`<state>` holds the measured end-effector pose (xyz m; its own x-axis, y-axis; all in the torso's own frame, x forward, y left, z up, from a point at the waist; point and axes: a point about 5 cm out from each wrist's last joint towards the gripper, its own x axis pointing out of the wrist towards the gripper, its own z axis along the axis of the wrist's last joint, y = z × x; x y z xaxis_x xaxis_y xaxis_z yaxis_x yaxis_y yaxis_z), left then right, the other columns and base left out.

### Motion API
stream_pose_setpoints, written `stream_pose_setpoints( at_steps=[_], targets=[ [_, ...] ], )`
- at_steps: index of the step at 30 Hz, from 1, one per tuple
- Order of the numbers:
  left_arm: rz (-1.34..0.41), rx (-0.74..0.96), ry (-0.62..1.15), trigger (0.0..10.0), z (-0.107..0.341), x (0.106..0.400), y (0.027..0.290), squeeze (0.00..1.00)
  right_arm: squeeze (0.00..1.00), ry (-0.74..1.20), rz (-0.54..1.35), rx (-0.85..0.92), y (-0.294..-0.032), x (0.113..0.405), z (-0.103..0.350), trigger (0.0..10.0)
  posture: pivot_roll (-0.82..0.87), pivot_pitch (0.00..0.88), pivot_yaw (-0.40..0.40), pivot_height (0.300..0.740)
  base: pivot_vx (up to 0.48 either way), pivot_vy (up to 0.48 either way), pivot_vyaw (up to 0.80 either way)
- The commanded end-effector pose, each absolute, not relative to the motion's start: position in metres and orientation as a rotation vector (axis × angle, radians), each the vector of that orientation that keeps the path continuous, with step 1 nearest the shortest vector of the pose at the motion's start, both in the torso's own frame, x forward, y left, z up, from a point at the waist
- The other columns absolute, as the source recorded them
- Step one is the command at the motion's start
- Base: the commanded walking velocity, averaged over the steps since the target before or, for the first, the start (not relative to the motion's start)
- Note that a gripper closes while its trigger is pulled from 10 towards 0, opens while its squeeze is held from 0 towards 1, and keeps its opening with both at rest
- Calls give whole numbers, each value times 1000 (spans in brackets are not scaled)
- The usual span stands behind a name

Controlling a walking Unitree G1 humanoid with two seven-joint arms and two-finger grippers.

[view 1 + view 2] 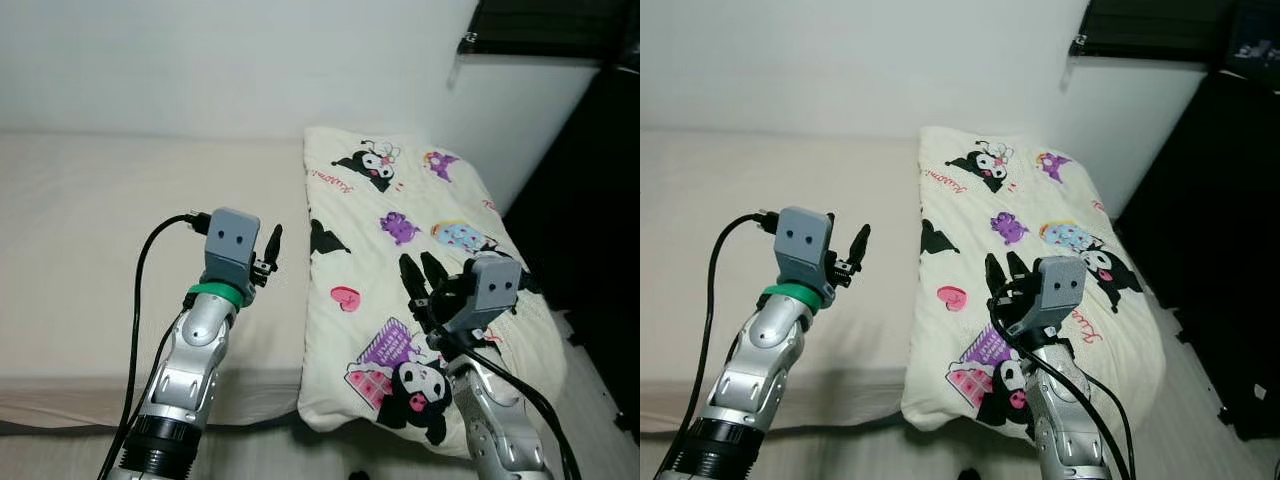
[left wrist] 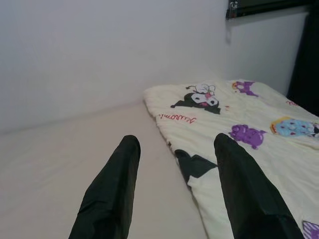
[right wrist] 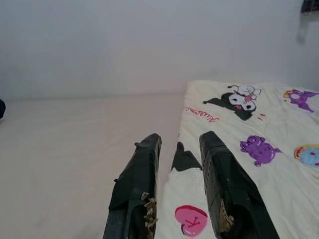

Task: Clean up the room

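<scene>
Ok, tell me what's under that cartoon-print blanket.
The folded blanket lies on the beige mattress, its near end hanging over the mattress edge. Anything beneath the blanket is covered.

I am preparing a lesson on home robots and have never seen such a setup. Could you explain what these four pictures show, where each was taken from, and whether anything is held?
Two pictures come from a camera on a humanoid robot's head, looking down at a bed. The other two come from cameras on its wrists, looking along each tool's two black fingers. A folded cream blanket with cartoon prints lies on the bed's right part. The left tool is raised over the bare mattress beside the blanket's edge; the right tool is over the blanket. Both are open and hold nothing.
</scene>
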<state>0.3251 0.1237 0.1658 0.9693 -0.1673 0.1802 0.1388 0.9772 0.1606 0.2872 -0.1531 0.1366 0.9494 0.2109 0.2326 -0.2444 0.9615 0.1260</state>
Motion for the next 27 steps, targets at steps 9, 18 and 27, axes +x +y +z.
stream_pose_setpoints(
  at_steps=[9,18,27],
  targets=[
    [-174,161,-188,10000,163,325,120,0,0,-203,219,173,-155,287,133,10000,13,73,-44,722,-99,0,0],
    [-187,164,-200,10000,166,325,118,0,0,-201,213,177,-156,286,132,10000,10,75,-39,722,0,0,0],
    [-187,165,-194,10000,165,325,118,0,0,-211,222,188,-155,286,133,10000,10,75,-39,722,0,0,219]
  ],
)
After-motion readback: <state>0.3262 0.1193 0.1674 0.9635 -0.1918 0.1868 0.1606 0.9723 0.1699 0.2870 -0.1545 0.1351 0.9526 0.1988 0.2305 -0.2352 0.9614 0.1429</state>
